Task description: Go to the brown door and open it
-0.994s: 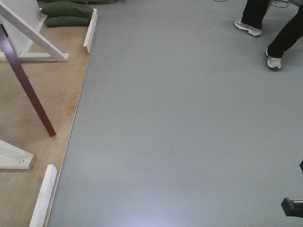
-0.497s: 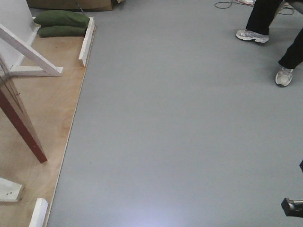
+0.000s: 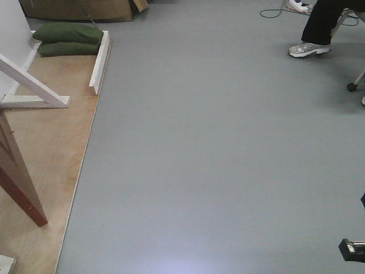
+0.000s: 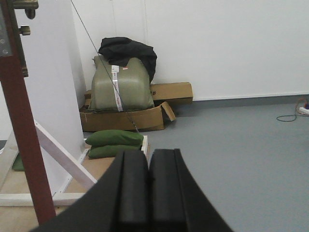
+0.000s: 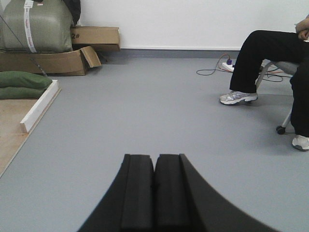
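left wrist view: the left hand (image 4: 149, 193), pads pressed together on nothing, has the brown door (image 4: 28, 145) standing edge-on just to its left. well ahead, a cardboard box (image 4: 145, 120) holds a pale green sack (image 4: 120, 87). the right hand (image 5: 154, 193) is likewise closed and empty.

Brown door (image 3: 17, 182) cropped by left edge, seated person (image 5: 270, 53) cut off above the knees

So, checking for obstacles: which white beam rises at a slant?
The brace nearest the brown door; the beam beside the green bags lies flat.
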Tool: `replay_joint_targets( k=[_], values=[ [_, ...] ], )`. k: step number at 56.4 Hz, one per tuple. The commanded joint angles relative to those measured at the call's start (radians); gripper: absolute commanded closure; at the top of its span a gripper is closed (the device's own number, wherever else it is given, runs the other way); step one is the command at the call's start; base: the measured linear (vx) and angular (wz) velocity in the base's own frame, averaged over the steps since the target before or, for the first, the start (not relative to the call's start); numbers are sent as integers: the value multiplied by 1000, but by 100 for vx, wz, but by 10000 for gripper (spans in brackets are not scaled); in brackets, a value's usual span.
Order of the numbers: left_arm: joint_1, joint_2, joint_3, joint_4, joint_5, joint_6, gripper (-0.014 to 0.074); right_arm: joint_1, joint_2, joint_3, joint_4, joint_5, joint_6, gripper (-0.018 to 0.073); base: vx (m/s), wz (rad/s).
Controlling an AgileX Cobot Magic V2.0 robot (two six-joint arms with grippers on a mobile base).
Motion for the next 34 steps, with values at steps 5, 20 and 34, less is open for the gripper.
replay_joint_targets(
  k=[5,20,34],
  values=[
    [-1,-13,-26,-7,-78,-2,603,2,-12,4,-6,-82,-5,559,26,0],
    [-1,-13,-26,-7,-78,-2,603,2,-12,4,-6,-82,-5,559,25,1],
    [-1,-13,-26,-7,-78,-2,603,2,-12,4,-6,-82,-5,559,24,1]
  ],
)
